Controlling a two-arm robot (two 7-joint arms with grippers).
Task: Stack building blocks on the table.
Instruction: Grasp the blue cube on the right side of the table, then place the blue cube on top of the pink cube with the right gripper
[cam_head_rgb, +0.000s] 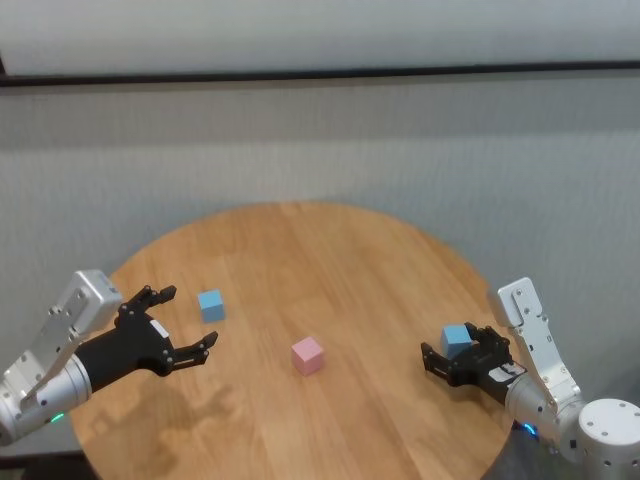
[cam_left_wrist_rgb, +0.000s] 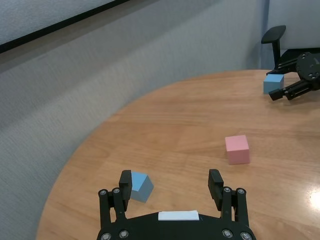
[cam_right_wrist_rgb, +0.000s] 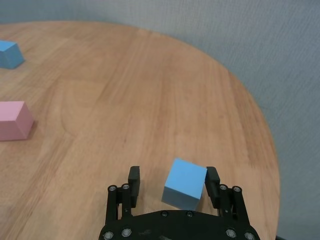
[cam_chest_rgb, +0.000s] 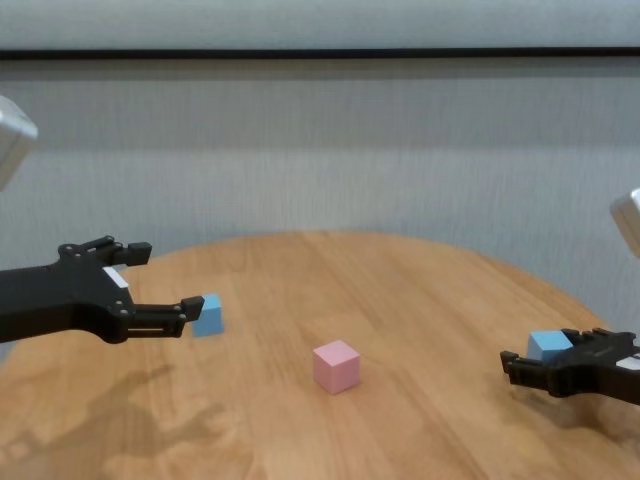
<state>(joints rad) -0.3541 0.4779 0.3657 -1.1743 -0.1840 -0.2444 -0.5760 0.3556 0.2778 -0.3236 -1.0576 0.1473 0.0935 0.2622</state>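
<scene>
Right gripper (cam_right_wrist_rgb: 172, 182): low over the right side of the table (cam_head_rgb: 330, 260), fingers spread wider than a block. A blue block (cam_right_wrist_rgb: 184, 183) sits between the fingers, close against one and clear of the other. The wrist view cannot settle whether it touches the near finger. No grip is visible; the block appears to rest on the wood.

Left gripper (cam_head_rgb: 187, 319): raised above the table's left side, fingers wide apart, holding nothing. A second blue block (cam_head_rgb: 210, 305) lies on the table just beyond the fingertips. In the left wrist view it shows beside one finger (cam_left_wrist_rgb: 125, 183), partly hidden by it. From the chest view the block (cam_chest_rgb: 206, 313) sits just past the lower fingertip.

Pink block (cam_head_rgb: 307, 355): alone near the table centre, between the two grippers and well apart from both. Nothing lies between it and either gripper. All three blocks are separate; none rests on another.

Surroundings: a grey wall (cam_head_rgb: 400, 150) with a dark horizontal strip (cam_head_rgb: 320, 75) stands behind the table. A dark chair (cam_left_wrist_rgb: 274, 37) shows at the far edge in the left wrist view.
</scene>
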